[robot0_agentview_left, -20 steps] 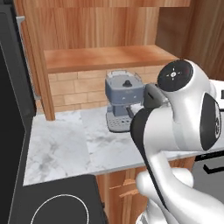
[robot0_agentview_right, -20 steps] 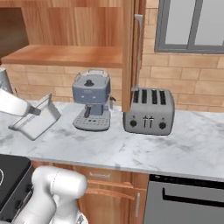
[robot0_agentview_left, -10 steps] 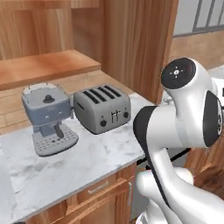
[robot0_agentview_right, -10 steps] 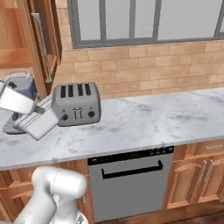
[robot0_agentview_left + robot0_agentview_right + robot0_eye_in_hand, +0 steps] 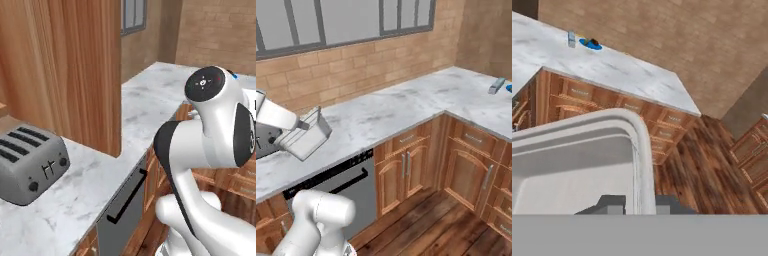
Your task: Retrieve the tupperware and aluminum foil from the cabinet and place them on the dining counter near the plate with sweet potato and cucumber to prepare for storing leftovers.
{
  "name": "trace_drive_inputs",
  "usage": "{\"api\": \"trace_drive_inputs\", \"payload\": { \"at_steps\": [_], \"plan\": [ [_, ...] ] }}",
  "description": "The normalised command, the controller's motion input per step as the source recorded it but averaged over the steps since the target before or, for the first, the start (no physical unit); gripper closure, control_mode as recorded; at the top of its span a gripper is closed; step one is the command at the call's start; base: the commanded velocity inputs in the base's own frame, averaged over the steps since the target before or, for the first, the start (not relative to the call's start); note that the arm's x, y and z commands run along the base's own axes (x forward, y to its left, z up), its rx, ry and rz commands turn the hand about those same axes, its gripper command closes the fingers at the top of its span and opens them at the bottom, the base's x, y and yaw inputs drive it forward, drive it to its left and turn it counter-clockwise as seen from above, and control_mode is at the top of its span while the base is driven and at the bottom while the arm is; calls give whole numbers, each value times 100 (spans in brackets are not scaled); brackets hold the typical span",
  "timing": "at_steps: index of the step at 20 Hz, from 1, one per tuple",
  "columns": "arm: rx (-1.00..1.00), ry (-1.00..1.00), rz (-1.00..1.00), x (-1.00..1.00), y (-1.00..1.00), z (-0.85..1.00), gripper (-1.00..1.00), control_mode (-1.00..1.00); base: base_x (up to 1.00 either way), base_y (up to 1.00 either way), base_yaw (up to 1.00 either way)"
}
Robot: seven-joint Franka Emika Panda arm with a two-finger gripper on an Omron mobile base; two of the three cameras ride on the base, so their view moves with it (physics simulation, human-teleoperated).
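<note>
Whole view has swung since half a second ago: base turning, coffee machine gone from sight, toaster (image 5: pixel 27 162) now at far left of the left base view. Gripper (image 5: pixel 632 204) clamped narrow on the rim of the tupperware (image 5: pixel 307 138), held tilted in the air over the marble worktop (image 5: pixel 406 107). Corner run of the worktop with lower cabinets (image 5: pixel 468 165) now ahead, small blue object (image 5: pixel 591 44) lying on it

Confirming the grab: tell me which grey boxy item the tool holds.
The tupperware: the translucent rimmed container tilted in the air, its rim clamped in the tool. The slotted toaster sits on the worktop, untouched.
</note>
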Motion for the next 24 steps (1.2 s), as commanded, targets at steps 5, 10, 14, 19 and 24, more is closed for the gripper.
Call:
{"api": "trace_drive_inputs", "payload": {
  "at_steps": [5, 10, 14, 19, 24],
  "plan": [
    [0, 0, 0, 0, 0, 0, 100, 100, 4, -43, -77],
    [0, 0, 0, 0, 0, 0, 100, 100, 8, -38, -75],
    [0, 0, 0, 0, 0, 0, 100, 100, 13, -39, -73],
    [0, 0, 0, 0, 0, 0, 100, 100, 34, -31, -68],
    [0, 0, 0, 0, 0, 0, 100, 100, 68, -20, -56]
  ]
}}
